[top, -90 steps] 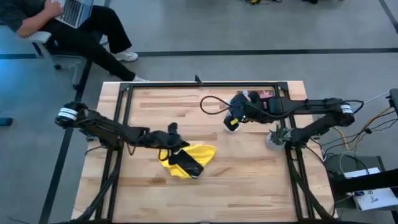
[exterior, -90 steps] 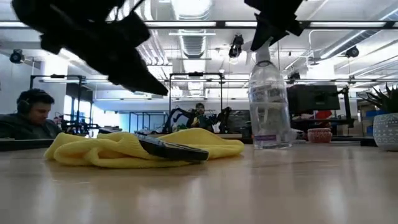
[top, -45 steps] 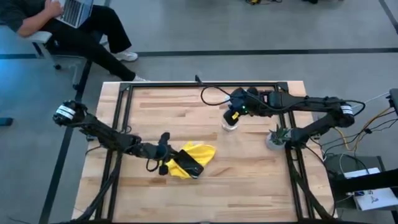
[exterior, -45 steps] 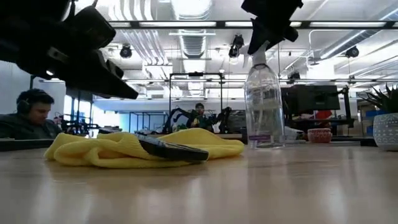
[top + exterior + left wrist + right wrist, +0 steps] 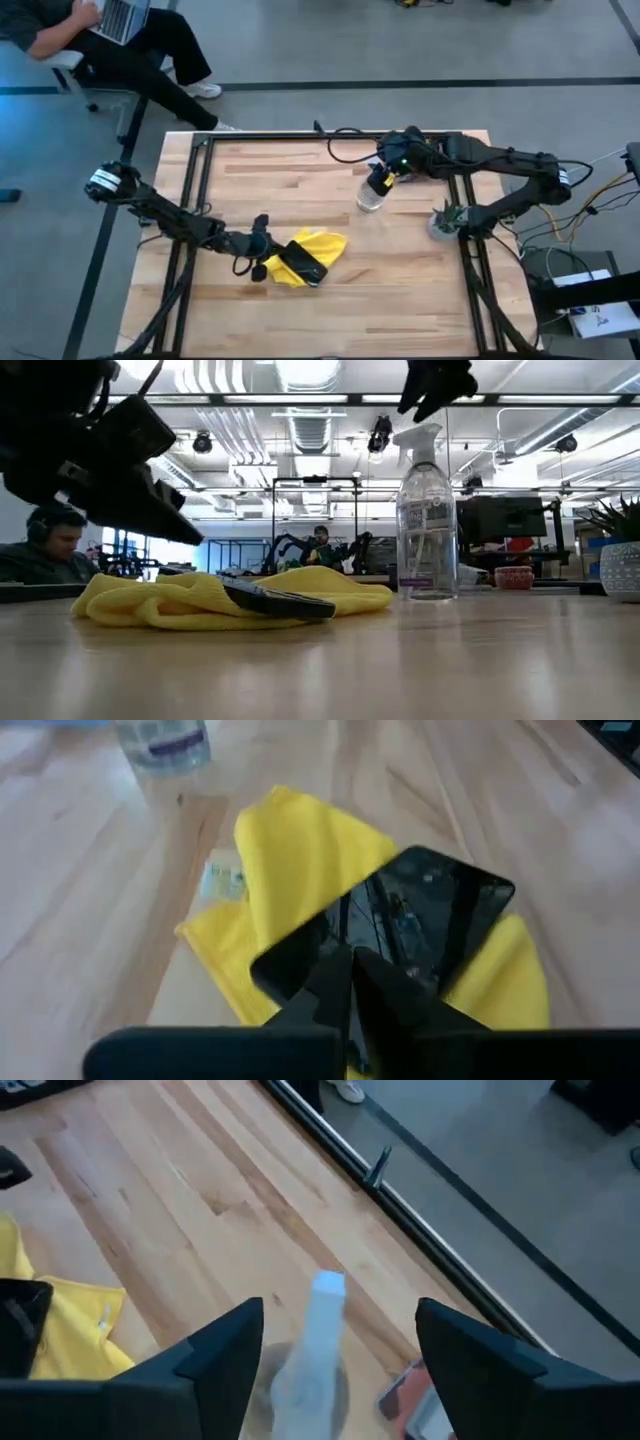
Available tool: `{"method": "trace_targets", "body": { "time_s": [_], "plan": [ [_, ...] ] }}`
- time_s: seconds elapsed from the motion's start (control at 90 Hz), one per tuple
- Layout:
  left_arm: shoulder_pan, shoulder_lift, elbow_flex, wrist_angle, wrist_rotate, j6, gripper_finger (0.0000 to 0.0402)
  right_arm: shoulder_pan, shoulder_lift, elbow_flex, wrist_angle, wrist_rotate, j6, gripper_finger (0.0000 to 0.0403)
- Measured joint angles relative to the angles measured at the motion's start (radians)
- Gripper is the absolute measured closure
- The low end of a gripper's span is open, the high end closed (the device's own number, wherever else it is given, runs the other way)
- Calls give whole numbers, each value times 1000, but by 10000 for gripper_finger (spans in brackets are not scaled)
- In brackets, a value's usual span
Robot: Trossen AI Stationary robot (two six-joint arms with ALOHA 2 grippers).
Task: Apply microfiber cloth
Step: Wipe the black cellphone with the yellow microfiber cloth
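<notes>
Clear spray bottle [image 5: 427,520] stands upright at the table's [image 5: 400,280] 1 o'clock (purple label band, unreadable). Right gripper [image 5: 330,1355] hovers spread above it. Left gripper [image 5: 350,982], pressed together, faces the phone [image 5: 400,925] on the microfiber cloth [image 5: 300,850].

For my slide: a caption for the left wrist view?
Shut left gripper above black phone lying on yellow microfiber cloth.

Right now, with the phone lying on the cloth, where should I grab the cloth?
Probably the bare fold of the cloth, on the side away from the left gripper. The phone covers the near part, so a pinch there would catch the phone. Come down from above, past the phone, onto that raised free fold.
</notes>
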Motion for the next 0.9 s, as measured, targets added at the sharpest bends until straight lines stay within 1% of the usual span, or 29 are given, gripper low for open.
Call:
{"method": "trace_targets", "body": {
  "time_s": [0.178,0.378,0.5,0.611,0.711,0.822,0.9],
  "plan": [
    [-27,0,0,-20,1,-32,401,108,0,65,-23,-23,25,180],
    [-97,0,0,-27,0,-87,401,267,1,81,-23,-19,82,210],
    [-157,0,10,-37,-43,-130,401,369,23,76,-19,-9,142,230],
    [-213,14,30,-67,-81,-185,401,452,80,60,-4,-8,184,250],
    [-235,58,35,-78,-102,-284,401,512,146,45,16,-9,200,271],
    [-240,137,35,-79,-105,-383,401,542,243,32,23,-9,233,301],
    [-240,202,35,-72,-115,-438,401,545,323,26,24,-9,276,330]
  ]
}}
